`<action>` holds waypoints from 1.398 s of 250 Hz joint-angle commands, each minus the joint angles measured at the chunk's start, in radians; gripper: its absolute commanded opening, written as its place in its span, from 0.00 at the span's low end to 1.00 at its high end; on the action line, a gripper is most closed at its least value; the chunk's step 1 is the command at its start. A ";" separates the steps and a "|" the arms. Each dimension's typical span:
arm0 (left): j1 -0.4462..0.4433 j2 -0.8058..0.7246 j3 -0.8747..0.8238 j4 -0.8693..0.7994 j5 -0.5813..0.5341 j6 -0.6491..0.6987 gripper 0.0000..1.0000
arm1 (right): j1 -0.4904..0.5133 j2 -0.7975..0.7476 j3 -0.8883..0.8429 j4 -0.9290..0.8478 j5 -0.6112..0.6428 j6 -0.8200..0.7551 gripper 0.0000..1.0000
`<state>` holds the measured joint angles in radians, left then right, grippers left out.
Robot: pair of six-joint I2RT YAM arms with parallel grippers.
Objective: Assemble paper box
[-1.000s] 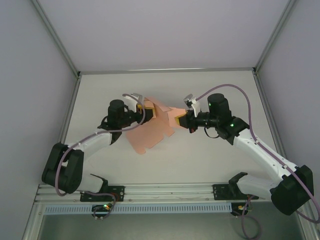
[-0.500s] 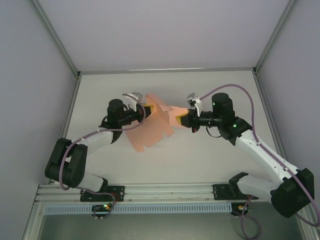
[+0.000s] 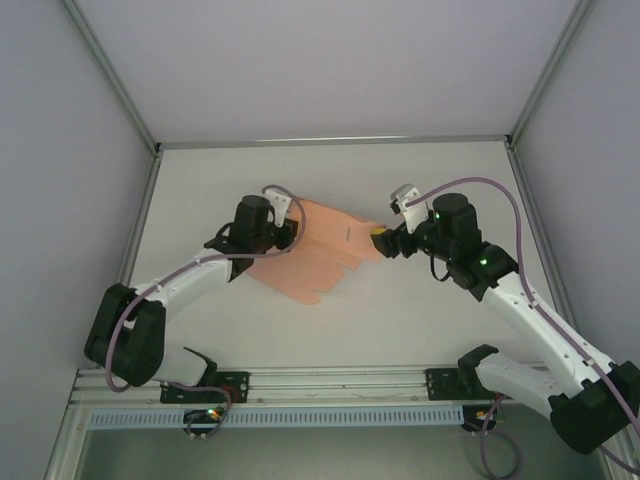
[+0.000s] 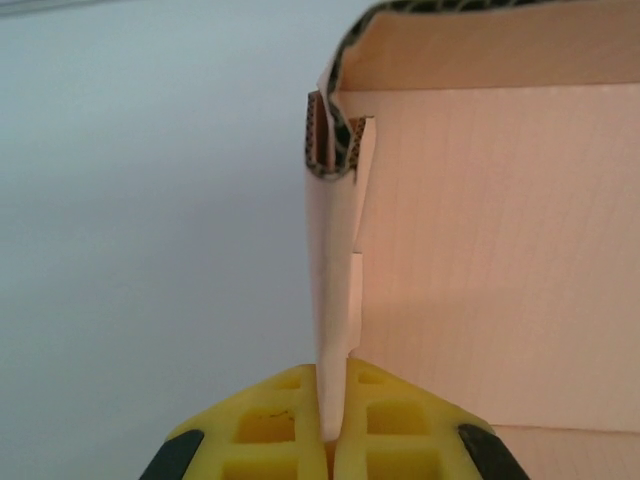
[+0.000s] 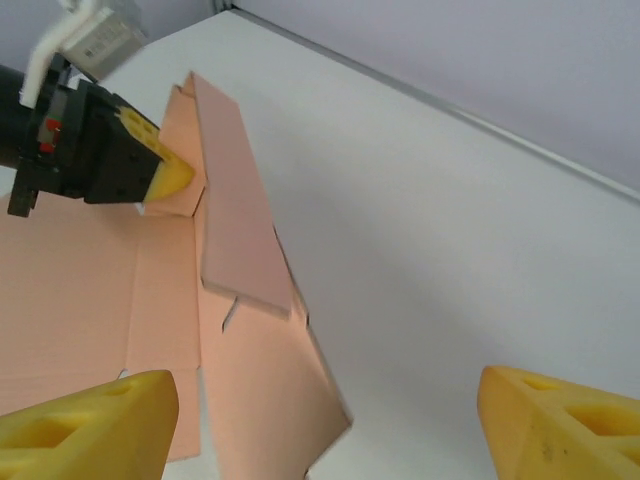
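Where the top view is read from its left, the left pincer (image 3: 288,232) is seen left of centre, clamped on the left edge of the paper box (image 3: 325,252). The box is a salmon-pink die-cut sheet, mostly spread flat on the white bench (image 3: 450,180) at the middle of the frame, with notched tabs along its lower edge.

In the left wrist view, the left pincer (image 4: 330,385) is shown at the bottom centre, its yellow fingers (image 4: 265,425) pressed together on a thin upright flap. To the right of it the paper box (image 4: 480,230) is seen as a pale pink panel marked with fine parallel lines. A fold runs across the top of the panel, and a dark fluted core is exposed at a cut corner.

In the right wrist view, the left pincer (image 5: 168,175) is seen at the upper left, gripping the paper box (image 5: 240,210), where a long panel is raised at an angle above creased, slotted flaps. The right pincer (image 5: 325,390) is held wide open at the bottom edge of that frame, with nothing gripped. In the top view the right pincer (image 3: 380,240) lies just beside the sheet's right edge.
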<state>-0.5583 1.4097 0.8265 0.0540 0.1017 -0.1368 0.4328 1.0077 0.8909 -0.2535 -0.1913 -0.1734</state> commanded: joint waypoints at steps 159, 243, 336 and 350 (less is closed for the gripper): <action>-0.065 0.183 -0.125 0.357 -0.015 0.022 0.00 | 0.199 0.584 0.256 0.065 0.024 -0.397 0.53; -0.085 0.354 -0.307 0.846 -0.024 0.080 0.00 | 0.181 0.606 0.254 0.073 0.016 -0.235 0.58; -0.101 0.447 -0.361 1.025 -0.017 0.089 0.00 | 0.081 0.695 0.475 -0.061 0.026 0.019 0.63; -0.103 0.451 -0.363 1.033 -0.021 0.094 0.01 | 0.084 0.756 0.523 -0.102 0.021 0.025 0.61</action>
<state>-0.6533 1.8275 0.4889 1.0603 0.0715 -0.0616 0.5098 1.6463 1.3354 -0.2321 -0.1936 -0.2249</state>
